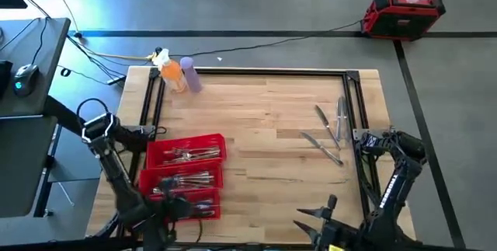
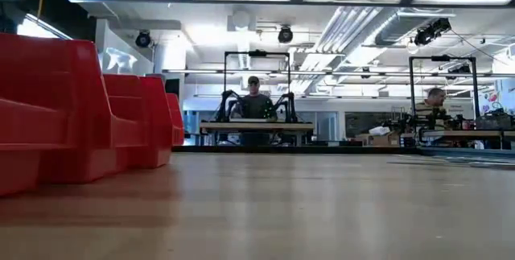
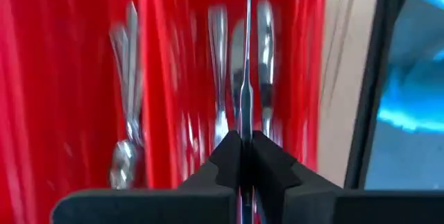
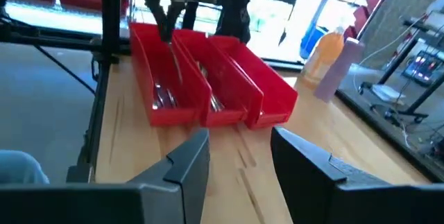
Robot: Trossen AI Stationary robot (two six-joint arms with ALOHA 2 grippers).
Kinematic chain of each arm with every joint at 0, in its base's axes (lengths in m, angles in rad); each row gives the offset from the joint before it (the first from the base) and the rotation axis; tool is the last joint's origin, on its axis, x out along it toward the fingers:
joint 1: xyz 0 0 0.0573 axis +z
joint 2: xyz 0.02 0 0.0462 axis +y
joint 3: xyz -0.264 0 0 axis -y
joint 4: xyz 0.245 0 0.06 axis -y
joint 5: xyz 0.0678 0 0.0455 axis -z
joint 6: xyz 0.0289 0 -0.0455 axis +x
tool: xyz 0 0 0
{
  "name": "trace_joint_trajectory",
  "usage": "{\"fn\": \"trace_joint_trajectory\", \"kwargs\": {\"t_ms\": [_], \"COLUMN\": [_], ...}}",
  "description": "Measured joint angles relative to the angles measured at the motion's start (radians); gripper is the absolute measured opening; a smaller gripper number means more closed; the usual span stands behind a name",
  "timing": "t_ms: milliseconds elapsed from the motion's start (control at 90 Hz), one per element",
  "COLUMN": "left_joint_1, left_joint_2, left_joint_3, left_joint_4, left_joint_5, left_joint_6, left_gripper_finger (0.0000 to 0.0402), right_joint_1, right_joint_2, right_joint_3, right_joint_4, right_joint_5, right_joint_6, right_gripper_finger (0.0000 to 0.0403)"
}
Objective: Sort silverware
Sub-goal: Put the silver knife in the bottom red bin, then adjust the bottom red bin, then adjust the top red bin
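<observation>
Dark arms, prob. matte blk jaws

The left dark six-joint arm rises from its base at about eight o'clock on the table's edge and bends inward toward seven o'clock, its wrist tipped steeply downward. Its left two-finger gripper point(image 3: 241, 156) has both dark fingers point(image 3: 223, 156) pressed together, pinching the thin stem of a slim silver-metal knife point(image 3: 248, 57) that runs straight out from between the pads. The right dark arm folds low at about four o'clock, its elbow out toward the table's edge and its forearm turned back toward six o'clock. Its right two-finger gripper point(image 4: 239, 156) points level across the table toward nine o'clock, fingers spread wide apart with nothing between them.
</observation>
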Motion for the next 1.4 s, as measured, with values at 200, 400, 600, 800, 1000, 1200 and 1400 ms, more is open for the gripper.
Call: {"fn": "trace_joint_trajectory", "kwargs": {"t_ms": [200,400,600,800,1000,1200,1400], "left_joint_1": [-0.039,-0.023,-0.022,-0.041,-0.084,-0.001,0.26], "left_joint_2": [0.0,-0.005,-0.088,-0.159,-0.16,-0.159,-0.158], "left_joint_3": [-0.154,-0.182,-0.155,-0.055,0.019,-0.015,-0.09], "left_joint_4": [0.007,-0.062,-0.119,-0.111,-0.067,-0.106,-0.22], "left_joint_5": [0.036,0.22,0.244,0.031,-0.203,-0.554,-0.57], "left_joint_6": [-0.12,-0.147,-0.162,-0.184,-0.109,-0.018,0.113], "left_gripper_finger": [0.0033,0.009,0.0114,0.011,0.0102,0.0089,0.0045], "right_joint_1": [-0.04,-0.125,-0.251,-0.408,-0.567,-0.663,-0.631], "right_joint_2": [0.0,-0.001,0.0,-0.078,-0.263,-0.403,-0.4], "right_joint_3": [-0.012,-0.092,-0.234,-0.416,-0.634,-0.781,-0.839], "right_joint_4": [0.0,-0.105,-0.384,-0.469,-0.297,0.009,0.444], "right_joint_5": [-0.058,-0.334,-0.672,-0.864,-0.933,-0.91,-0.867], "right_joint_6": [0.046,0.338,0.556,0.496,0.354,0.34,0.215], "right_gripper_finger": [0.0139,0.0139,0.0139,0.0139,0.0139,0.0139,0.0139]}}
